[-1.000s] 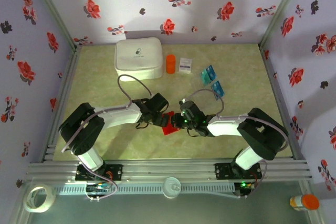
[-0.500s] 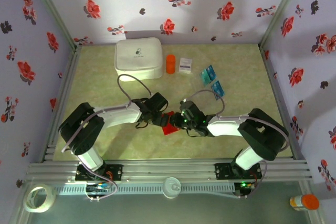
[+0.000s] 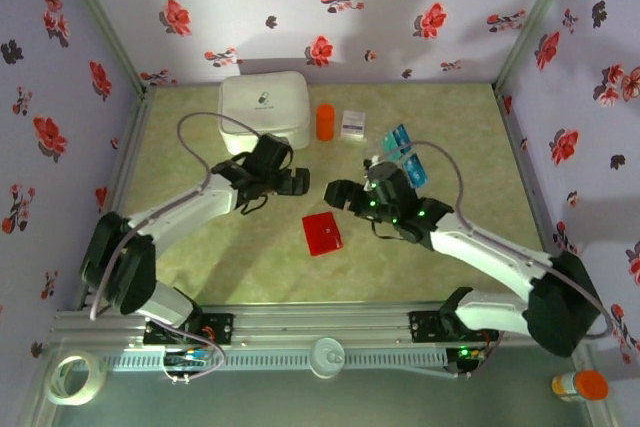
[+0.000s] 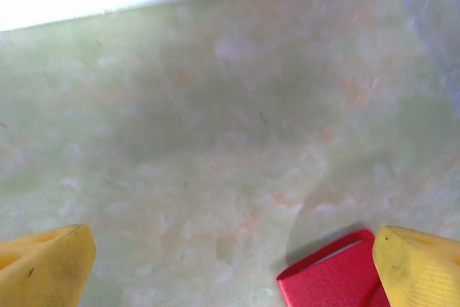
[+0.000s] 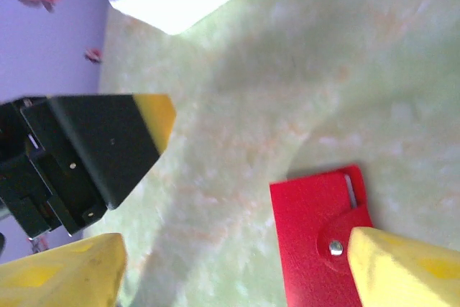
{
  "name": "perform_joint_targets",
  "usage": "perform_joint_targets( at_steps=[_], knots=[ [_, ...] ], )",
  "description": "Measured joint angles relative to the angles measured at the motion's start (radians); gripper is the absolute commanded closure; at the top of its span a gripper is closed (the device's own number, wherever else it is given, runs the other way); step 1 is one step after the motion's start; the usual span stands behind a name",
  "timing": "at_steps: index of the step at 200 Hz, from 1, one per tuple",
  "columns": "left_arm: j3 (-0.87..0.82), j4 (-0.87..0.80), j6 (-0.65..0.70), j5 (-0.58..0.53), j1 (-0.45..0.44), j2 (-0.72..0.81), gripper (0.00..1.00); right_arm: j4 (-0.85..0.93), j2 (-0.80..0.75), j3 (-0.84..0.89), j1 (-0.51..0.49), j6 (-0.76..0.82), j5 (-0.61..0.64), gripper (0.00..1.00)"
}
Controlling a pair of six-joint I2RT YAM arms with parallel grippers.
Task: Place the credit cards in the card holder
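The card holder (image 3: 322, 234), a red wallet, lies folded shut and flat on the table with nothing gripping it. Its snap tab is visible in the right wrist view (image 5: 313, 228), and one corner is visible in the left wrist view (image 4: 330, 282). My left gripper (image 3: 292, 181) (image 4: 230, 271) hovers open above and behind the card holder. Facing it, my right gripper (image 3: 340, 193) (image 5: 233, 271) is open too, with nothing between its fingers. The credit cards lie at the back right, a teal pile (image 3: 397, 139) and a blue pile (image 3: 415, 169) beside my right arm.
A large white zip case (image 3: 263, 110) stands at the back. Next to it are an orange cylinder (image 3: 325, 121) and a small white packet (image 3: 352, 123). One finger of the left gripper (image 5: 108, 149) crosses the right wrist view.
The right gripper opened and let go of the card holder, which now lies flat. Both arms rose and pulled back from it toward the far side.
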State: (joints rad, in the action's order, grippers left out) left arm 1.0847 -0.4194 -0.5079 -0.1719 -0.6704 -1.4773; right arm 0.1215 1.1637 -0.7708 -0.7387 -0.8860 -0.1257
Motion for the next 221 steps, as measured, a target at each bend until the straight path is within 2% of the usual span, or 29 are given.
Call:
perform_joint_targets(
  at_steps=[22, 52, 78, 92, 116, 134, 150, 184, 221],
  knots=[
    [-0.001, 0.000, 0.000, 0.007, 0.056, 0.084, 0.00, 0.099, -0.070, -0.041, 0.049, 0.045, 0.033, 0.01],
    [-0.054, 0.044, 0.000, -0.026, 0.124, 0.224, 0.00, 0.265, -0.161, -0.093, 0.122, 0.111, 0.152, 0.01],
    [-0.182, 0.129, 0.024, -0.114, 0.170, 0.369, 0.00, 0.365, -0.245, -0.113, 0.215, 0.148, 0.346, 0.01],
    [-0.268, 0.193, 0.046, -0.177, 0.194, 0.440, 0.00, 0.396, -0.273, -0.113, 0.299, 0.167, 0.453, 0.01],
    [-0.382, 0.282, 0.107, -0.264, 0.278, 0.521, 0.00, 0.402, -0.256, -0.113, 0.520, 0.202, 0.578, 0.01],
    [-0.405, 0.330, 0.160, -0.301, 0.369, 0.527, 0.00, 0.380, -0.204, -0.110, 0.659, 0.216, 0.658, 0.01],
    [-0.417, 0.388, 0.213, -0.323, 0.450, 0.516, 0.00, 0.327, -0.146, -0.098, 0.723, 0.238, 0.739, 0.01],
    [-0.493, 0.558, 0.327, -0.344, 0.569, 0.435, 0.00, 0.171, 0.033, -0.048, 0.780, 0.321, 0.883, 0.01],
    [-0.605, 0.712, 0.380, -0.337, 0.592, 0.272, 0.00, -0.003, 0.206, 0.051, 0.793, 0.419, 0.899, 0.01]
  ],
)
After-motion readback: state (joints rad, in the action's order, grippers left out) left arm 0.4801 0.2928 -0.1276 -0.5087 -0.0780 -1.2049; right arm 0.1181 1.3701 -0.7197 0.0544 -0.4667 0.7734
